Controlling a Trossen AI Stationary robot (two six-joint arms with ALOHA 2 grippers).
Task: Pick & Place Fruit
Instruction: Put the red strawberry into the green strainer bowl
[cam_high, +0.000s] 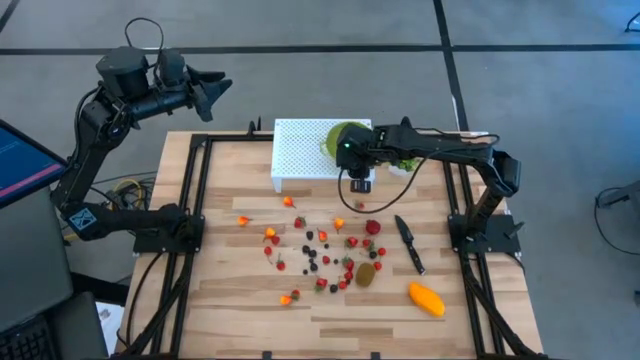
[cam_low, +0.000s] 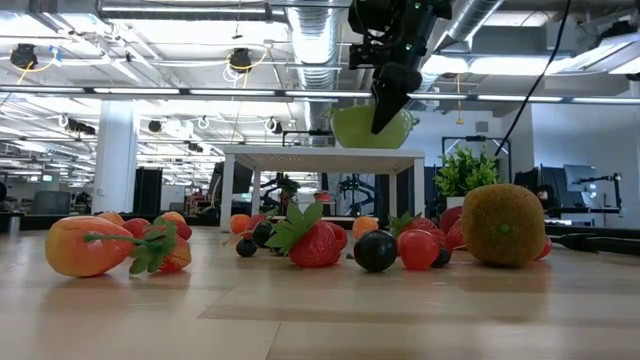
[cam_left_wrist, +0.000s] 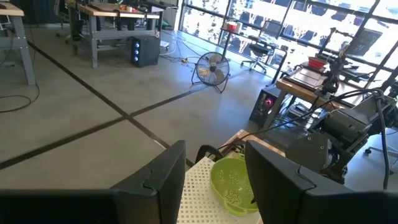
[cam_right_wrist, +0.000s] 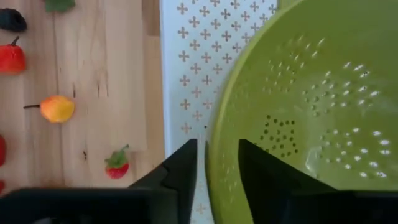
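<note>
right gripper (cam_right_wrist: 214, 165) sits over the near rim of the green colander (cam_right_wrist: 311, 93) on the white perforated stand (cam_high: 300, 155) at the back of the tabletop (cam_high: 250, 320). its fingers are parted w/ a narrow gap straddling the rim and nothing between them; the part of the bowl in view looks bare, so i can't tell whether a piece just went in. left gripper (cam_left_wrist: 214, 180) is parked high off the back-left corner, fingers apart w/ nothing in them, looking toward the colander from afar. the fruit is nearly all on the boards in front of the stand: a scatter of small red, orange and dark berries (cam_high: 320, 250) mid-table, the kiwi (cam_high: 366, 274) at the scatter's front-right edge, the mango (cam_high: 426, 298) nearer the front right, apart from the rest. a black knife (cam_high: 408, 243) lies between scatter and mango, and a potted plant (cam_low: 468, 172) stands at the back right. best way on, imo: lift straight up clear of the rim before swinging out so the colander isn't dragged, then pick an outlying piece w/ room around it, come down vertical, fingers either side, close gently since these bits are tiny and roll. steer clear of the knife.
</note>
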